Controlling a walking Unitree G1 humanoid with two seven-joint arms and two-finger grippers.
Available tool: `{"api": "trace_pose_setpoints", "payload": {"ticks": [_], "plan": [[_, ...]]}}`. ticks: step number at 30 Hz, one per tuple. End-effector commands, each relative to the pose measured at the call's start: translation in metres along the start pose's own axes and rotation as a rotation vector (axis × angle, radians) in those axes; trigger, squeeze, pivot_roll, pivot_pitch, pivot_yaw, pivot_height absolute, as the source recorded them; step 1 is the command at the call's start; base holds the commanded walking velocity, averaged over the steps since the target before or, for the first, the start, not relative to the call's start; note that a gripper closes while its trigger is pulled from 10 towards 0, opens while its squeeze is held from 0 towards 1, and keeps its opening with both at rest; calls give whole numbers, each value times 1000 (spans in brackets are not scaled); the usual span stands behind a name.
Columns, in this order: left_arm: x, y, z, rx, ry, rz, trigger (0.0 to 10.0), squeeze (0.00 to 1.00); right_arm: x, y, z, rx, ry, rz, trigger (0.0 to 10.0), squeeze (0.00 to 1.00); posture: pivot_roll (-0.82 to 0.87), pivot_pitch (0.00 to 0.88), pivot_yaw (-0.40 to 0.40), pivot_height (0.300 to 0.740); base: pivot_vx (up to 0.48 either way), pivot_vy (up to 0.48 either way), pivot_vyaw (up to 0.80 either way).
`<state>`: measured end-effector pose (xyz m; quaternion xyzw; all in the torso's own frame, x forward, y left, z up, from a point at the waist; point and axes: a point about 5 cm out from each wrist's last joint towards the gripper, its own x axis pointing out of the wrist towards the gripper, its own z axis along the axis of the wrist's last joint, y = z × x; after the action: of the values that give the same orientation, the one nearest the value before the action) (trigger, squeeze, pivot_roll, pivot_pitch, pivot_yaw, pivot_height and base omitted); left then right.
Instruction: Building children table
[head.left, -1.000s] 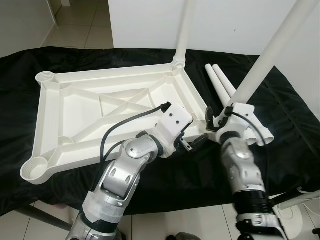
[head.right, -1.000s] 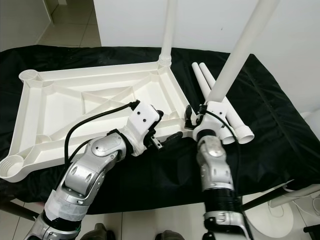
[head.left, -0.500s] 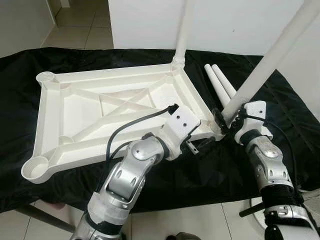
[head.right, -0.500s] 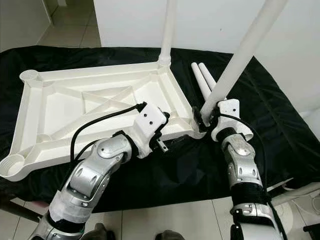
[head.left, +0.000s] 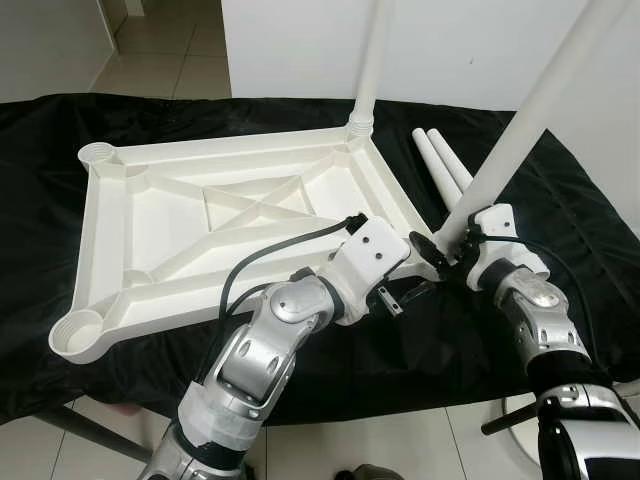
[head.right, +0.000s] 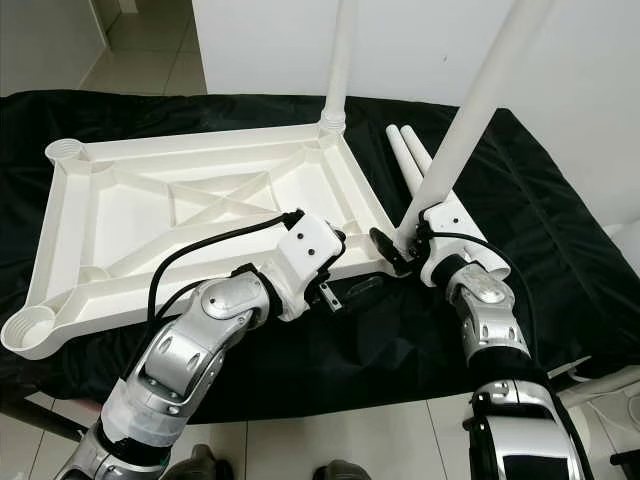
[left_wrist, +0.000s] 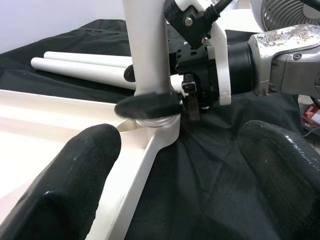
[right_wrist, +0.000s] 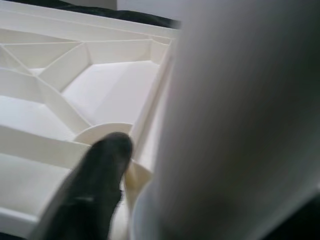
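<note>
We see a white tabletop (head.left: 240, 225) lying upside down on a counter (head.left: 560, 200) covered with black cloth, its ribbed underside facing up. One white leg (head.left: 368, 60) stands upright in the far right corner socket. A second leg (head.left: 530, 110) rises tilted from the near right corner, its foot at that socket.

The right end effector (head.left: 447, 248) has its fingers open around this second leg just above the socket; in the left wrist view one black finger (left_wrist: 147, 104) wraps across the front of the tube, right where it meets the collar. In the right wrist view the leg (right_wrist: 230, 125) looms blurred and close, with a dark fingertip (right_wrist: 102, 165) beside it over the tabletop's ribs.

The left end effector (head.left: 408, 292) hovers at the near right edge of the tabletop, just beside that corner, with its fingers spread and nothing between them; its two pads (left_wrist: 75, 175) frame the socket in its own wrist view.

Two spare legs (head.left: 445, 170) lie side by side on the cloth, beyond the right arm. Both sockets on the left side of the tabletop stand open.
</note>
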<state>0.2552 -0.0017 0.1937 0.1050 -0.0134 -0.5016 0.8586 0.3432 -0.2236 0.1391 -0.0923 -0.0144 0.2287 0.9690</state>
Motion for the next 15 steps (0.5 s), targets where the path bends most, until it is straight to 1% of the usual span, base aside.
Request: {"api": "trace_pose_setpoints", "payload": {"ticks": [1, 10, 13, 14, 15], "plan": [[1, 2, 2, 12, 9, 34, 10000, 0, 0, -1, -3, -5, 20, 16, 0, 0, -61, 44, -20, 740, 0, 0, 0], [0, 3, 2, 12, 9, 40, 10000, 0, 1, -2, -7, 12, 43, 29, 0, 0, -61, 44, -20, 740, 0, 0, 0], [0, 4, 3, 12, 8, 45, 10000, 0, 1, -3, -12, 38, 67, 34, 0, 0, -53, 45, -19, 740, 0, 0, 0], [0, 4, 3, 12, 7, 45, 10000, 0, 1, -4, -15, 58, 85, 18, 9922, 0, -54, 45, -18, 740, 0, 0, 0], [0, 4, 3, 11, 6, 45, 10000, 0, 0, -4, -19, 88, 104, 2, 10000, 0, -55, 47, -18, 740, 0, 0, 0]]}}
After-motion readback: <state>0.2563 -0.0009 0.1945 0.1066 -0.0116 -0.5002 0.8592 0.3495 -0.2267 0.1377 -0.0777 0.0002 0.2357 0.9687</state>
